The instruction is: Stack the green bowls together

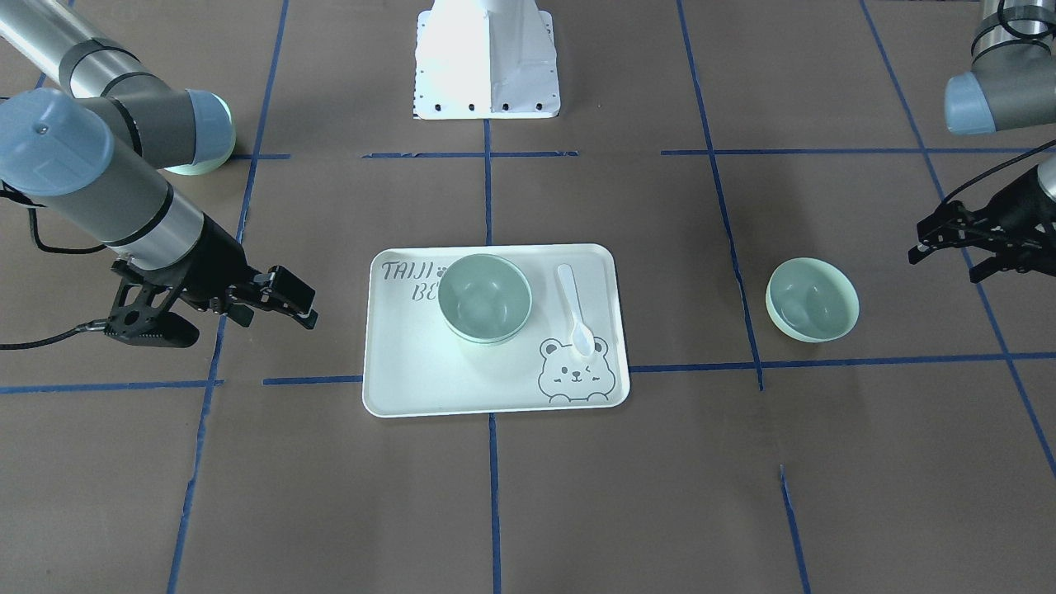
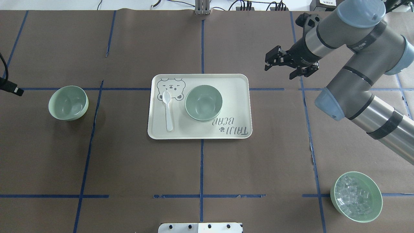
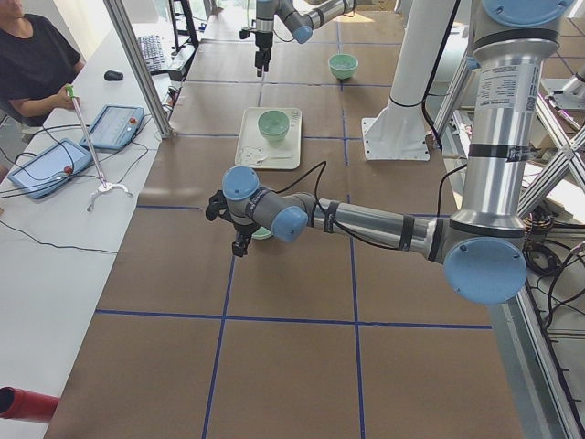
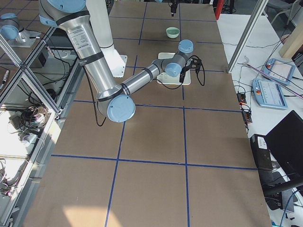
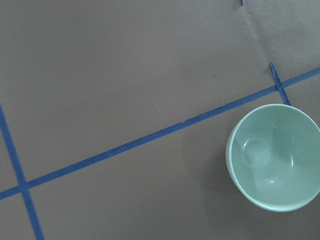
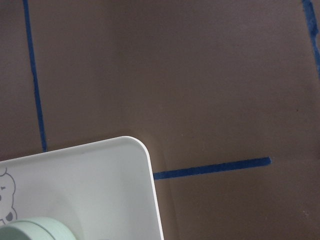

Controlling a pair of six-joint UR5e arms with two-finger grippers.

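Note:
One pale green bowl [image 1: 484,297] sits on the cream tray [image 1: 412,379]; its rim looks doubled, and I cannot tell if it is one bowl or a nested pair. Another green bowl [image 1: 812,299] stands alone on the table and also shows in the left wrist view [image 5: 275,157]. My left gripper [image 1: 940,252] hovers beside this lone bowl, open and empty. My right gripper [image 1: 276,316] is open and empty, apart from the tray on its other side. The right wrist view shows the tray corner [image 6: 100,190] and a bowl rim [image 6: 35,229].
A white spoon [image 1: 575,309] lies on the tray beside the bear drawing. A matching green bowl holding clear cubes [image 2: 355,196] stands near the robot's right side. The robot's white base [image 1: 487,58] is behind the tray. Blue tape lines cross the brown table.

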